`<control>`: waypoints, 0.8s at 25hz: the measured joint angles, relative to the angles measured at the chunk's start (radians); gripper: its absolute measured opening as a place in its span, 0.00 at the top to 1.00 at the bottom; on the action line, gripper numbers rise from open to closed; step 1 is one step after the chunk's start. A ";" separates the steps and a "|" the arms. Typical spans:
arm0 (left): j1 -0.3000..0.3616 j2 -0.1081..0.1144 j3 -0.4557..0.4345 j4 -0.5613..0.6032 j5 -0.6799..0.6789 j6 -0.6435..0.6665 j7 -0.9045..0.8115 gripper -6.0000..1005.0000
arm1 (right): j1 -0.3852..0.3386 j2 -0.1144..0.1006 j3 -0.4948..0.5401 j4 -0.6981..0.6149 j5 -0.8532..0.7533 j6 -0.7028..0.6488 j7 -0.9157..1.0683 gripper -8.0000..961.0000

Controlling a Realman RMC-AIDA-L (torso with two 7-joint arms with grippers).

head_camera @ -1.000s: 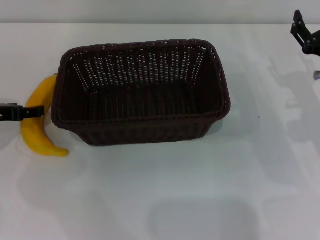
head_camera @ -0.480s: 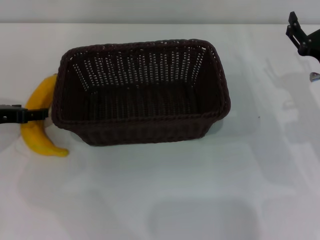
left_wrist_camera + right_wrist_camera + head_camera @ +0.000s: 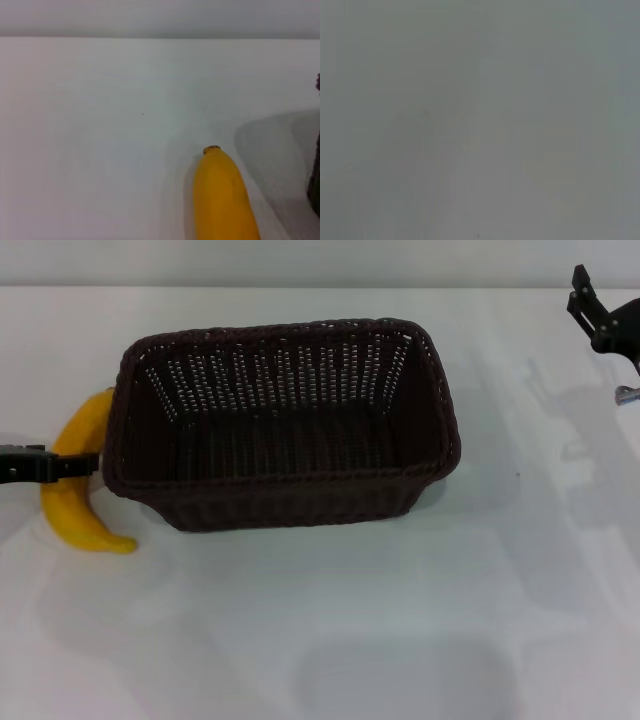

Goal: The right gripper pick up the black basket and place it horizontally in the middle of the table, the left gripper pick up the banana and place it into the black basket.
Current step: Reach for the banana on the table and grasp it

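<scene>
While banana lies on table just left of black basket: basket set lengthwise at mid-table, empty, placement judged done. Left gripper at banana's middle, finger across it; pinching or spread, cannot tell. Right gripper at far right edge, well apart; wide open. Lifting and dropping in outstanding.

Nothing readable is showing in any of the views: no text, label, brand, number or sign.
</scene>
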 joint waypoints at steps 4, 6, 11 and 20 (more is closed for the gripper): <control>-0.001 -0.001 0.001 -0.002 0.000 0.003 0.000 0.23 | 0.000 0.000 0.000 -0.004 0.000 0.003 0.000 0.15; -0.006 -0.001 -0.001 -0.009 0.000 0.003 0.000 0.25 | 0.000 0.000 0.000 -0.007 0.000 0.003 0.000 0.15; -0.009 -0.001 -0.002 -0.012 0.000 0.012 -0.004 0.30 | -0.001 0.000 0.000 -0.010 0.000 0.004 0.000 0.15; -0.010 -0.002 -0.005 -0.013 0.000 0.025 -0.008 0.50 | 0.002 0.000 0.000 -0.010 0.000 0.004 0.000 0.15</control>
